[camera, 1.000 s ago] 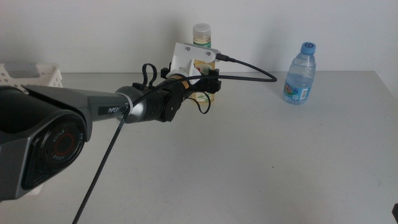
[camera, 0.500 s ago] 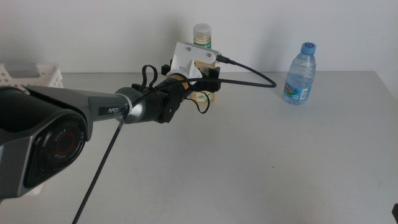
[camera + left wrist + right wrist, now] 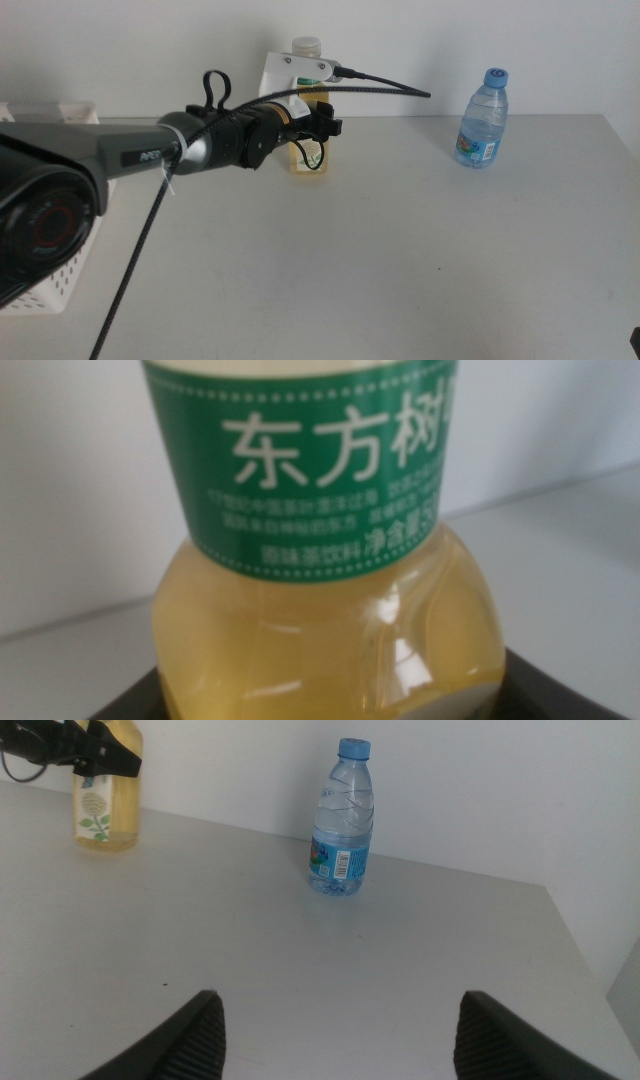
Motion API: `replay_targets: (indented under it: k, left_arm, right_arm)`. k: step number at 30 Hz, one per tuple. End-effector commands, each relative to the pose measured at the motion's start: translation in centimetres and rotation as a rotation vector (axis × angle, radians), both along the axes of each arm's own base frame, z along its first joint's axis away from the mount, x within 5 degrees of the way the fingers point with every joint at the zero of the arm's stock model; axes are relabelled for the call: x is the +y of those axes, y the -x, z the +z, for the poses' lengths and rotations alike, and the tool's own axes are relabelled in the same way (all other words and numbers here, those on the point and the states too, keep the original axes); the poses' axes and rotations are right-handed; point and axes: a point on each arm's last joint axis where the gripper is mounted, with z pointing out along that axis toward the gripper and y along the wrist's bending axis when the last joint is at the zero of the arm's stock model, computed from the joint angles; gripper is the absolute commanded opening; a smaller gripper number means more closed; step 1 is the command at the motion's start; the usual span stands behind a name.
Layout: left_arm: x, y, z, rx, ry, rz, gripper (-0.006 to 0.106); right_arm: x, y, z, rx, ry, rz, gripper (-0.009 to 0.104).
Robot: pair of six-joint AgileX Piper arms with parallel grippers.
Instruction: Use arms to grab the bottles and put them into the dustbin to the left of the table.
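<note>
The yellow tea bottle [image 3: 305, 160] with a green label stands upright at the back of the table [image 3: 400, 250], close to the wall. My left gripper [image 3: 318, 130] reaches in from the left and is shut on its body. In the left wrist view the tea bottle [image 3: 320, 610] fills the picture, with a dark jaw on each side of its middle. The clear water bottle [image 3: 483, 118] with a blue cap stands alone at the back right. My right gripper [image 3: 350, 1040] waits open over the near table, facing the water bottle [image 3: 342, 820]. The white dustbin [image 3: 75, 108] sits at the left edge, partly behind the left arm.
The wall runs right behind both bottles. A black cable [image 3: 385, 85] arcs from the left wrist housing toward the right, above the table. The left arm's thick link [image 3: 50, 190] covers the near left of the view.
The left gripper has swung left, toward the dustbin side, carrying the tea bottle with it. The water bottle and the right gripper have not moved.
</note>
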Motion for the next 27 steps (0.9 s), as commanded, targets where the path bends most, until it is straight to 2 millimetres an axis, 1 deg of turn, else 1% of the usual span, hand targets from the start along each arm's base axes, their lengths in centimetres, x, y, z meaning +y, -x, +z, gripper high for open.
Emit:
replay_targets:
  k: [1,3,8,10,12,14,16,18,21,23,27]
  left_arm:
    - [1.2,1.1,8.7,-0.119,0.049,0.01,-0.002]
    - [1.9,2.1,11.1,-0.111,0.02,0.004,-0.002]
    - [3.8,5.6,17.8,-0.145,-0.031,-0.014,-0.002]
    - [5.5,6.8,20.0,-0.126,-0.039,0.008,-0.002]
    - [7.7,8.0,22.1,-0.081,-0.058,0.039,-0.002]
    - [10.2,8.8,23.6,0.009,-0.103,0.075,-0.002]
    - [12.5,9.4,24.5,0.099,-0.181,0.096,-0.002]
    - [15.2,10.1,25.2,0.207,-0.276,0.12,-0.002]
    - [19.1,11.2,26.3,0.328,-0.349,0.164,-0.002]
    - [21.6,11.8,26.4,0.394,-0.373,0.201,-0.002]
    - [25.5,12.3,25.6,0.479,-0.345,0.264,-0.002]
  right_arm:
    - [-0.2,0.1,1.1,-0.1,-0.001,-0.019,0.058]
    - [-0.2,0.1,1.1,-0.1,-0.001,-0.019,0.058]
    - [-0.2,0.1,1.1,-0.1,-0.001,-0.019,0.058]
    - [-0.2,0.1,1.1,-0.1,-0.001,-0.019,0.058]
    - [-0.2,0.1,1.1,-0.1,-0.001,-0.019,0.058]
    - [-0.2,0.1,1.1,-0.1,-0.001,-0.019,0.058]
    - [-0.2,0.1,1.1,-0.1,-0.001,-0.019,0.058]
    - [-0.2,0.1,1.1,-0.1,-0.001,-0.019,0.058]
    - [-0.2,0.1,1.1,-0.1,-0.001,-0.019,0.058]
    - [-0.2,0.1,1.1,-0.1,-0.001,-0.019,0.058]
    - [-0.2,0.1,1.1,-0.1,-0.001,-0.019,0.058]
